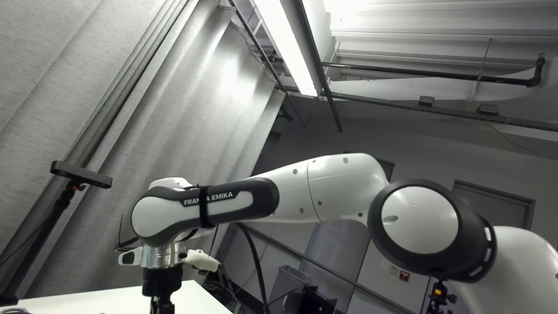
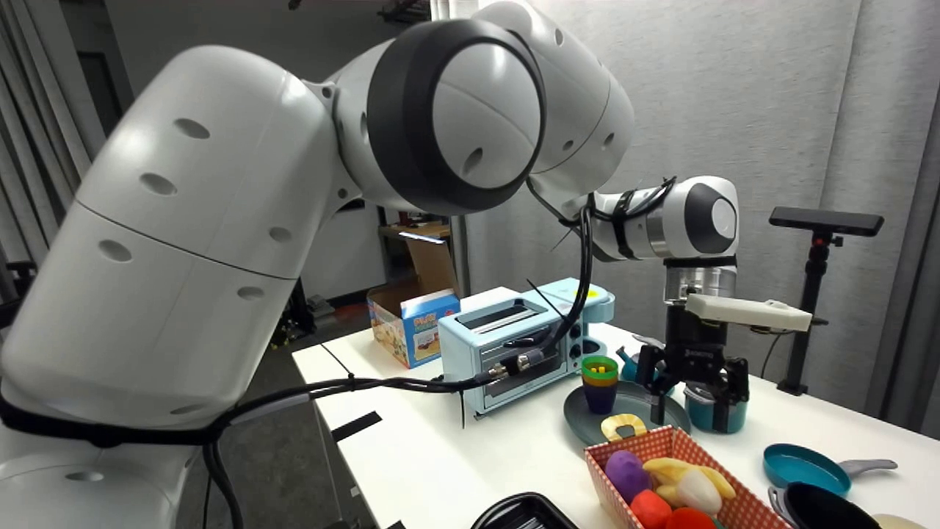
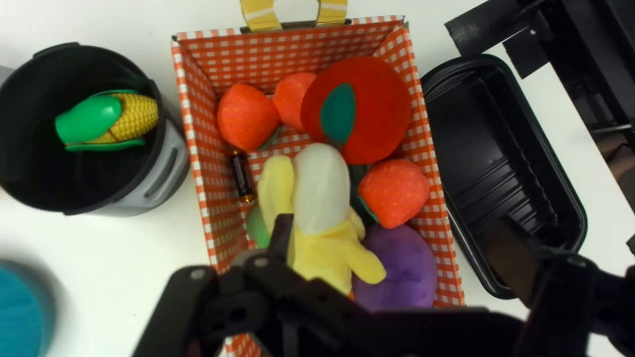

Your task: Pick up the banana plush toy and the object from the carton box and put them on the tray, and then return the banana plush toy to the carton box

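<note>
The banana plush toy (image 3: 322, 193), yellow with a pale top, lies among other soft toys inside the red-and-white checked carton box (image 3: 307, 54). In an exterior view the same banana plush (image 2: 690, 474) shows near the top of the heap. Beside the box stands the black tray (image 3: 476, 134) with nothing in it; its edge also shows at the bottom of an exterior view. My gripper (image 3: 399, 233) is over the box, open, its fingers wide apart and holding nothing. The lower part of the banana is hidden behind the gripper. Which thing is "the object" I cannot tell.
Strawberries (image 3: 394, 193), a red plush (image 3: 367, 109), a purple plush (image 3: 402, 263) and a battery (image 3: 242, 176) share the box. Alongside is a black pot (image 3: 30, 163) with toy corn. A blue pan (image 2: 804, 470), dark plate (image 2: 580, 419) and toaster oven (image 2: 459, 360) stand around.
</note>
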Tool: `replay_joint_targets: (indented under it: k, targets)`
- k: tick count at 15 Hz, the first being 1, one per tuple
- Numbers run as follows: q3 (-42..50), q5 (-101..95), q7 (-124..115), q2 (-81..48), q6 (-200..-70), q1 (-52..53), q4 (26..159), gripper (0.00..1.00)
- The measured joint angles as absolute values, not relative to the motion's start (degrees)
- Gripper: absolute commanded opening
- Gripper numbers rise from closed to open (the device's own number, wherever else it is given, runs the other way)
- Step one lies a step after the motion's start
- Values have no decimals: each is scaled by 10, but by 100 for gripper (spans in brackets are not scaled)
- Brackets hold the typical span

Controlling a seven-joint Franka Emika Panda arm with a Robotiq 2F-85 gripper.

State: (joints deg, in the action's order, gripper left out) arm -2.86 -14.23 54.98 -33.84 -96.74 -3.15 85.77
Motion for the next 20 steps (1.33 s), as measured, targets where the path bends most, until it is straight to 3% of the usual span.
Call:
replay_joint_targets:
  k: [20]
  targets:
    - [-22, -161, 564, -373, -1013, -34, 854, 100]
